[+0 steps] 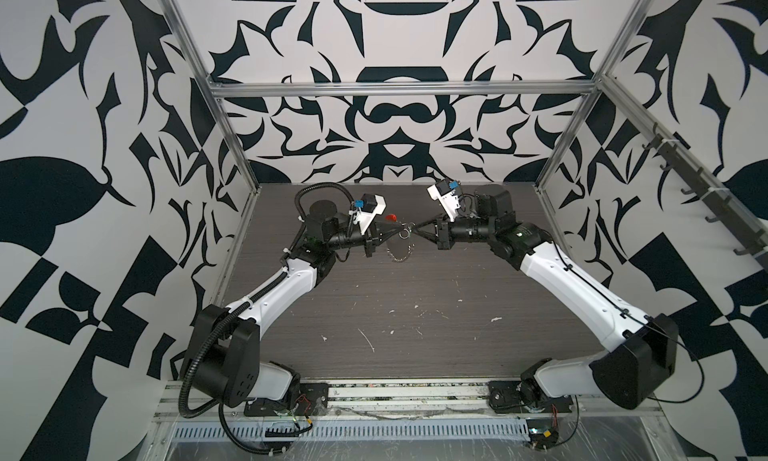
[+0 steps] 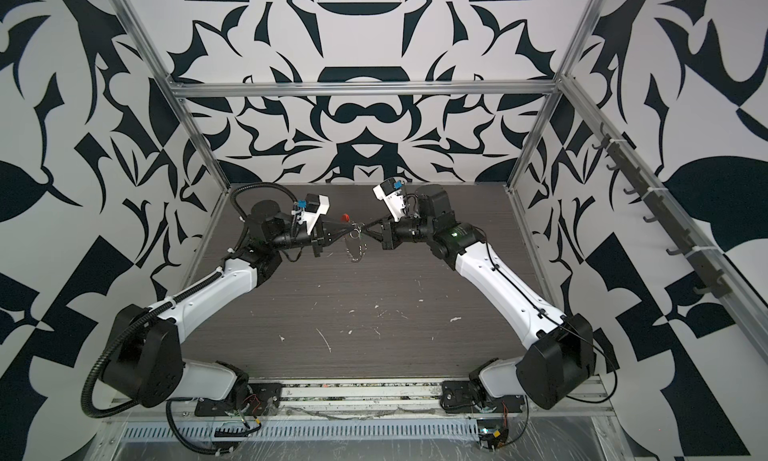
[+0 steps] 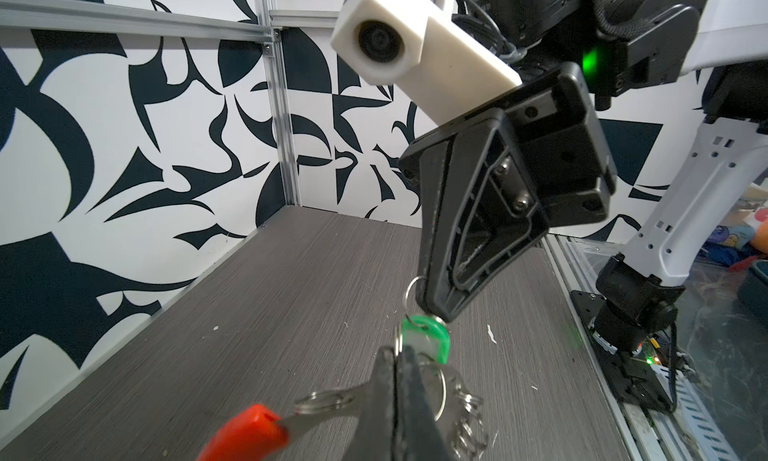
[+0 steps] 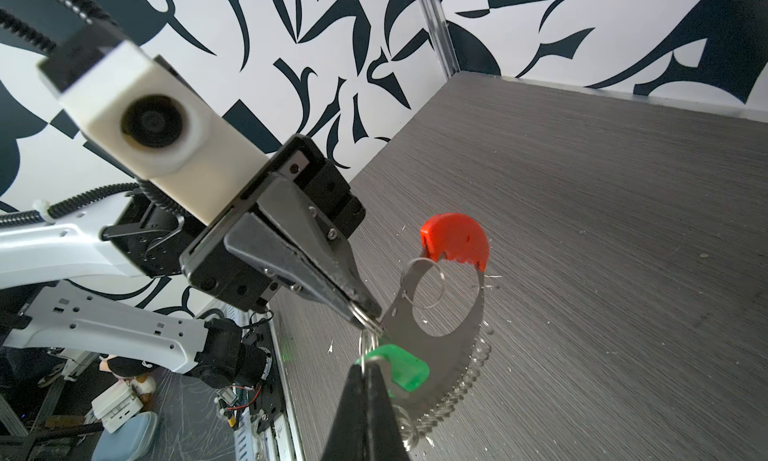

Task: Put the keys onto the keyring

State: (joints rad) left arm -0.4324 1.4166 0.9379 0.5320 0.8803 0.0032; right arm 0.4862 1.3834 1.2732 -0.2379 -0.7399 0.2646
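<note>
Both grippers meet tip to tip above the back of the table. My left gripper [image 3: 398, 353] [image 1: 401, 230] is shut on the keyring [image 4: 457, 346], a silver metal loop hung with small rings, with a red-orange plastic piece [image 4: 455, 240] [image 1: 390, 217] on it. The loop hangs below the tips in both top views [image 2: 356, 257]. My right gripper [image 4: 365, 365] [image 1: 412, 229] is shut on the small silver ring of the keys [image 4: 405, 369], a bright green tag [image 3: 432, 334]. The tag lies against the loop, right beside the left fingertips.
The dark wood-grain table [image 1: 395, 313] carries white scuff marks. Aluminium frame posts [image 1: 237, 147] and patterned walls close in the back and sides. A metal rail [image 1: 395, 396] with both arm bases runs along the front edge.
</note>
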